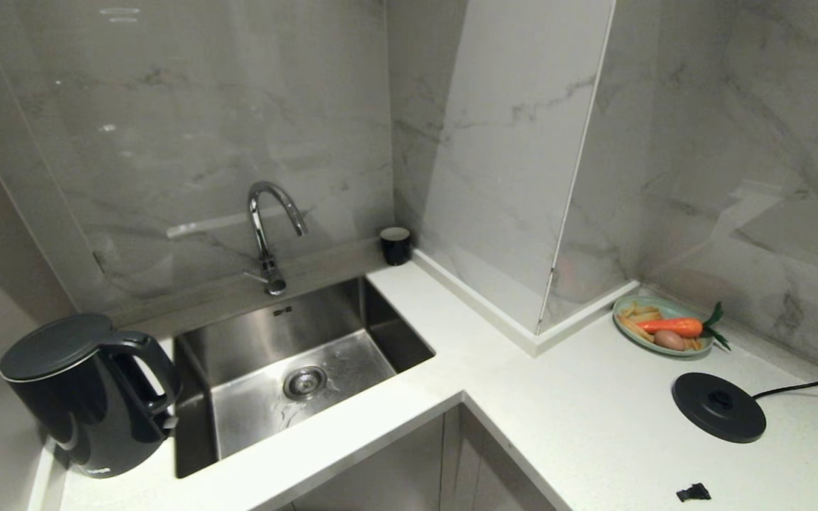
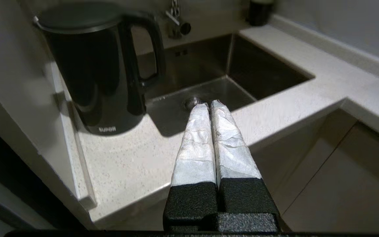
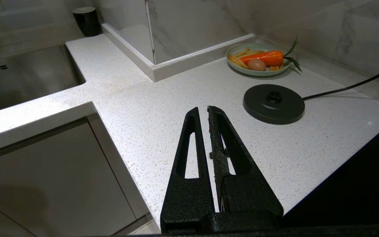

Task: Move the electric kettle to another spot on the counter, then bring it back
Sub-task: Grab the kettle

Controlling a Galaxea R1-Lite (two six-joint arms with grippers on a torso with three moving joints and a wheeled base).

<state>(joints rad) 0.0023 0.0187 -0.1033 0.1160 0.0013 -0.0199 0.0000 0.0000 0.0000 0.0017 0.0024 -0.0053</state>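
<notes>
Nearest us, one small black scrap (image 1: 693, 492) lies by the surface's (image 1: 579, 426) front edge. We count one electric kettle (image 1: 86, 397), upright at the far left end beside the one sink (image 1: 288, 362), and one base disc (image 1: 718, 407), one plate (image 1: 654, 323) of food and one black cup (image 1: 395, 245). Our two grippers, left gripper (image 2: 209, 104) and right gripper (image 3: 202, 110), hang empty, fingers closed together.

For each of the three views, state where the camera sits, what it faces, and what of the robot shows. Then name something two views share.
Head: high, looking down on the counter; no robot part shows.
Left wrist: behind the shut left gripper, facing the electric kettle.
Right wrist: behind the shut right gripper, facing the base disc.
Shared: kettle, head and left wrist; disc, head and right wrist.
</notes>
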